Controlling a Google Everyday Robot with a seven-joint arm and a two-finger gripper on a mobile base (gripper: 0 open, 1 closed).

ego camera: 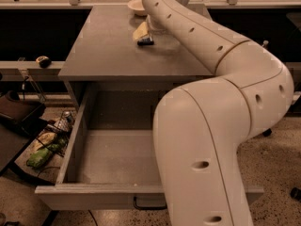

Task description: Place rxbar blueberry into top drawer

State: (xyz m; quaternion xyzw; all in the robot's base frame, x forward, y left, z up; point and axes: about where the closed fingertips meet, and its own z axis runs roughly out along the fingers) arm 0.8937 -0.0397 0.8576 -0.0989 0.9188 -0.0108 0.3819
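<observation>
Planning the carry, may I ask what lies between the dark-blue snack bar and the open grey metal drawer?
Only bare grey tabletop, in the camera view; the gripper sits beside the snack bar, behind the white arm.

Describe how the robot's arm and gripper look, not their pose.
The arm is a chain of thick, rounded cream-white shells, with thin seams at the joints and small dark round holes along its sides. No cables show. The gripper, at the far end of the countertop, is mostly hidden behind the wrist.
</observation>
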